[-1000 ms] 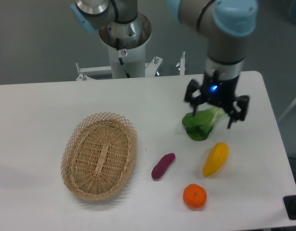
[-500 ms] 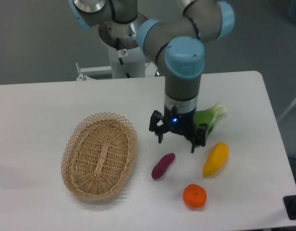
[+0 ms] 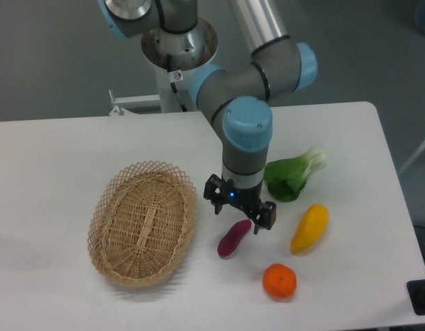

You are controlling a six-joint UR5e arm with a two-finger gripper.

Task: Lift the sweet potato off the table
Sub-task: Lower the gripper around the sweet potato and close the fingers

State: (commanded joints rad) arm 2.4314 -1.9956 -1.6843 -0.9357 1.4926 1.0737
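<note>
Sweet potato [image 3: 234,238] lies on the table [image 3: 54,165], small and purple, slanted with its upper end toward the right, between the wicker basket [image 3: 143,222] on its left and the yellow fruit [image 3: 310,227] on its right. The orange [image 3: 279,281] sits a little below and to the right of it, and the green leafy vegetable [image 3: 292,176] is further up, well apart.

The gripper [image 3: 239,212] has moved a lot in the last second: it was over the leafy vegetable at the right, then it travelled left and down, and now it hangs well above the upper end of the sweet potato. Its two fingers stand apart, one on each side, with nothing held between them. The sweet potato itself did not move at all.

I judge that the approach is not yet finished. What remains is to go down around the tuber, close, and lift. The fingers seem placed nearer the upper end than the middle, so the grasp could be somewhat off-centre.
</note>
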